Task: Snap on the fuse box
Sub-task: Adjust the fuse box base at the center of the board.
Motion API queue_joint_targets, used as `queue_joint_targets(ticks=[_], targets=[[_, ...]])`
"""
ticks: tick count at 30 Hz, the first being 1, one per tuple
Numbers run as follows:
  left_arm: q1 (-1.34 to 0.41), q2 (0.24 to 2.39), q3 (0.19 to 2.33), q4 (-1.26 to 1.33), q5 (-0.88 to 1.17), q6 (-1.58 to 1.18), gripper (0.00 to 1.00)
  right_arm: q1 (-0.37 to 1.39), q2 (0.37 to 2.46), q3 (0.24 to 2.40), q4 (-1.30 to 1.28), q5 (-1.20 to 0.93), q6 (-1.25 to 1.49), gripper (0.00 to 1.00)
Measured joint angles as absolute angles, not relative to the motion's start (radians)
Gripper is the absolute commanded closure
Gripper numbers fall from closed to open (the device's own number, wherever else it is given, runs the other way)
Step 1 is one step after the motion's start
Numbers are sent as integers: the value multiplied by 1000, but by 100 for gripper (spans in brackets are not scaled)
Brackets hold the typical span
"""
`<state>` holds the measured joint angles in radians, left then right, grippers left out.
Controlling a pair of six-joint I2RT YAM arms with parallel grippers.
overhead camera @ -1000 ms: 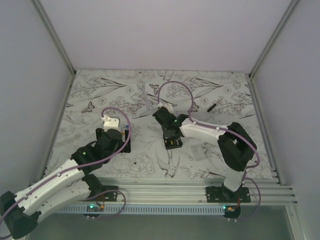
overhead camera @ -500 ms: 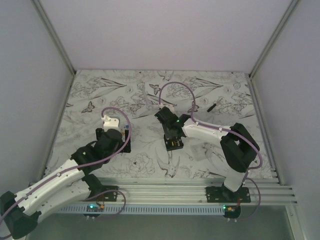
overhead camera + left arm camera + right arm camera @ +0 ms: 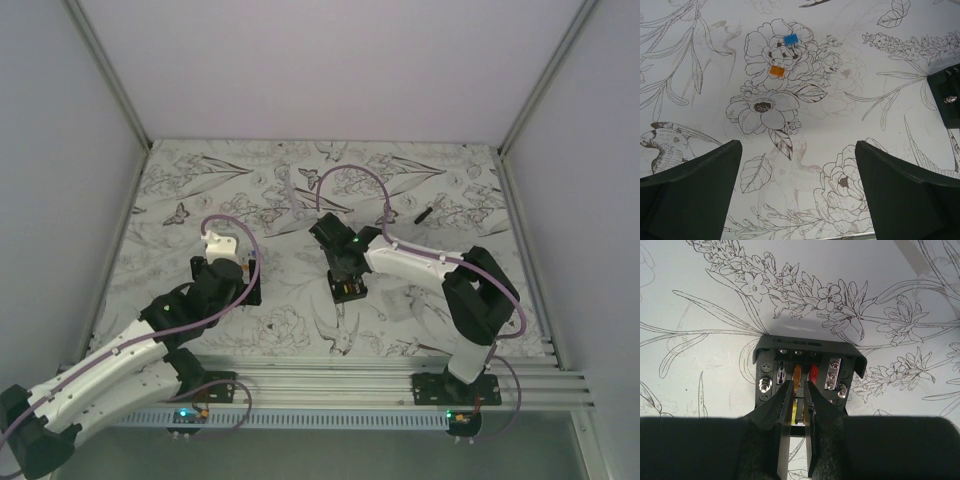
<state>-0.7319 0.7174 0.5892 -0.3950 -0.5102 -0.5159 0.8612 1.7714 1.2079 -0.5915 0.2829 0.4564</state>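
Observation:
The fuse box (image 3: 807, 371) is a small black box lying flat on the flower-print table. Orange, red and yellow fuses show inside it, with metal screws at its sides. My right gripper (image 3: 799, 385) points down into the box. Its fingers stand a narrow gap apart on either side of the orange fuse, clamping nothing. From above, the fuse box (image 3: 348, 289) sits mid-table under the right gripper (image 3: 345, 272). My left gripper (image 3: 797, 145) is wide open over bare table with nothing between its fingers. In the top view the left gripper (image 3: 228, 272) is at the left.
A small blue piece (image 3: 790, 38) and an orange piece (image 3: 776, 71) lie on the table ahead of the left gripper. A black part with screws (image 3: 948, 98) shows at the right edge of the left wrist view. A short black stick (image 3: 424, 213) lies at the back right.
My right gripper's fingers have parted a little over the fuse box, and the right arm shifted slightly right. The left arm has stayed still.

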Motion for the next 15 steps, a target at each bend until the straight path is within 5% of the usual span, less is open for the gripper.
queue_joint_targets(ticks=[15], targets=[[-732, 717, 588, -395, -510, -516, 0, 861, 1780, 1252, -622, 282, 456, 79]])
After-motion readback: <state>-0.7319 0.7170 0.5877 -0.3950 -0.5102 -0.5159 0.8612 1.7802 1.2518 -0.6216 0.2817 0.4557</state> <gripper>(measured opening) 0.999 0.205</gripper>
